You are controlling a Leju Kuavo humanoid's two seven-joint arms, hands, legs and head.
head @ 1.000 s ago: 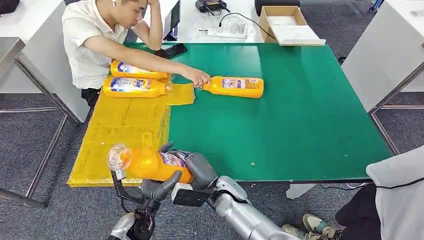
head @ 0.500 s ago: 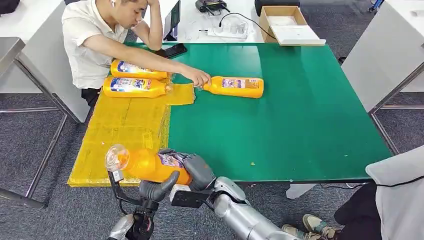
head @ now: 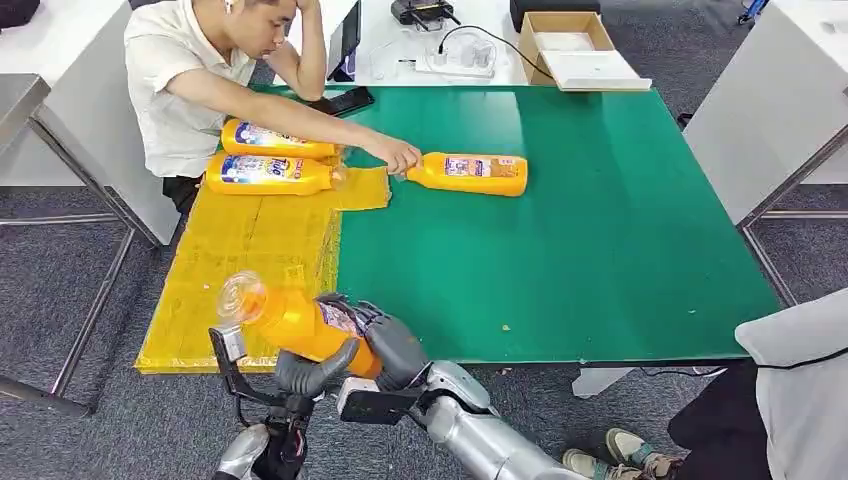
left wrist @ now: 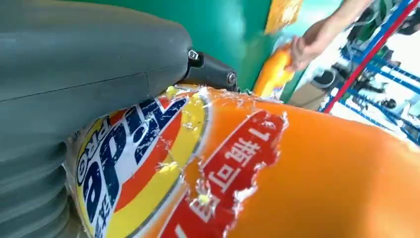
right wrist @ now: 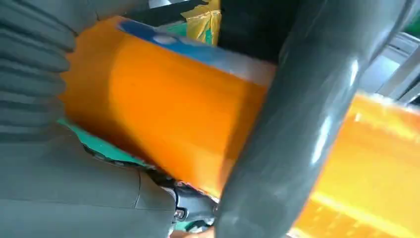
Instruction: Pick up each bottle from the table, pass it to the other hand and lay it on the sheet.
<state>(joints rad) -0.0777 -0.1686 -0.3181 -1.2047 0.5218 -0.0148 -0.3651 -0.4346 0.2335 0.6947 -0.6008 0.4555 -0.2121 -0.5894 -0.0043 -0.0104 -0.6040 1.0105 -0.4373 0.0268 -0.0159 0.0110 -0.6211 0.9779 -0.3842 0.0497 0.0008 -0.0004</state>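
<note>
Head view's bright and even, soft shadows, pretty sharp – both wrist views go blurry up close, with glare streaks on the glossy orange plastic bottle [right wrist: 163, 124].

Person: a seated figure in a white short-sleeved shirt [head: 180, 80] at the far left corner of the green table, one arm stretched across it, the other hand raised to the head.
Phone: a black flat smartphone [head: 342, 101] lying on the green mat just beside the person's elbow.
Box: an open brown cardboard box [head: 572, 45] on the white surface beyond the table.
Power strip: a white socket strip [head: 455, 60] with a black cable, near the box.
Floor: grey carpet [head: 60, 290].
</note>
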